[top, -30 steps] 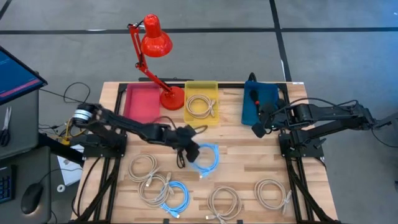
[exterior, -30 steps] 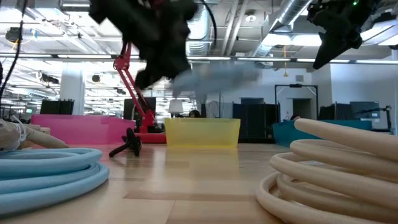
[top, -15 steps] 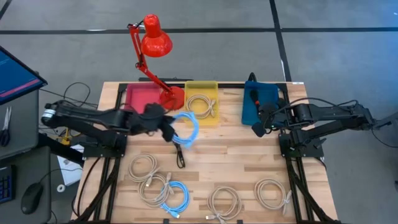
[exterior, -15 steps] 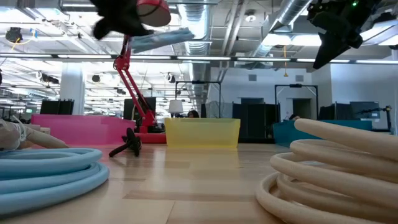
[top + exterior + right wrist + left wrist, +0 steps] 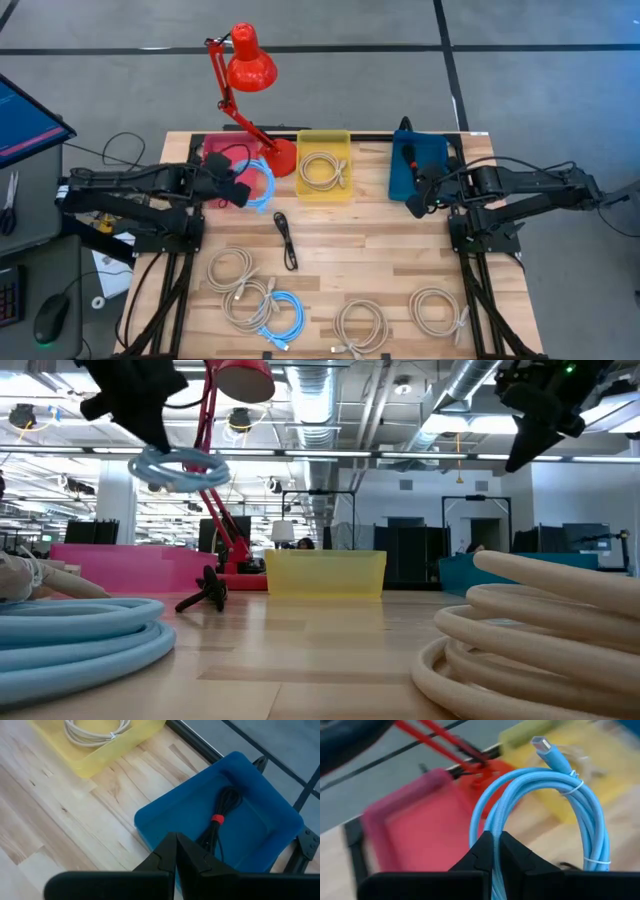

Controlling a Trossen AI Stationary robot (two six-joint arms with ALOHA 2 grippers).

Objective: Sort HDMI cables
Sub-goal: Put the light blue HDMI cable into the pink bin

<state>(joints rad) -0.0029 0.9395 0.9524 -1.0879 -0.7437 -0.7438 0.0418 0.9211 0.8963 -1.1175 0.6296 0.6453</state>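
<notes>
Left gripper (image 5: 240,188) is clamping a blue cable (image 5: 261,184) in the air over the pink bin (image 5: 222,158) at the table's far left edge. Right gripper (image 5: 414,207), fingers pressed together, is waiting beside the blue bin (image 5: 404,180) holding a black cable (image 5: 218,822).

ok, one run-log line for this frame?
left hand: shut on light blue cable, over pink bin | right hand: shut, empty, above blue bin
</notes>
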